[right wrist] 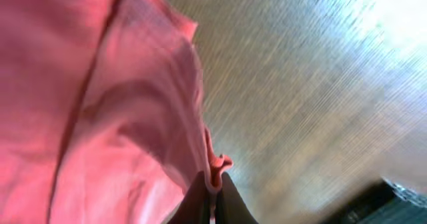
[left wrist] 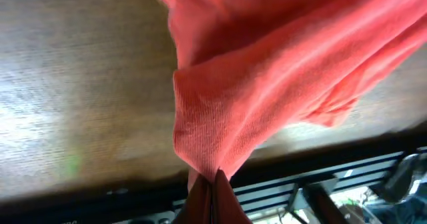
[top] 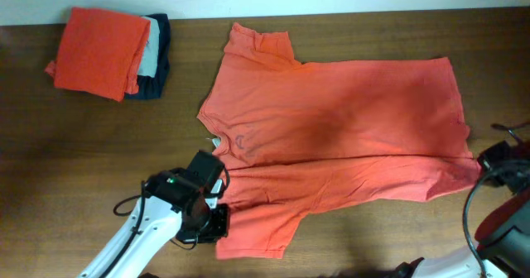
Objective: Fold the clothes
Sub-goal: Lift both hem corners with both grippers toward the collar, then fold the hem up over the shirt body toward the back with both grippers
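The coral-red T-shirt (top: 348, 137) lay spread flat across the worktop (top: 74, 179), plain face up, with its collar toward our left arm. Our left fingers (left wrist: 211, 199) were pinched together on the near edge of the cloth by the sleeve. Our right fingers (right wrist: 212, 199) were clamped on the near hem corner. We judged this the start of a lengthwise fold. Next, both arms would need to lift together and carry that edge toward the far side, keeping the cloth taut.
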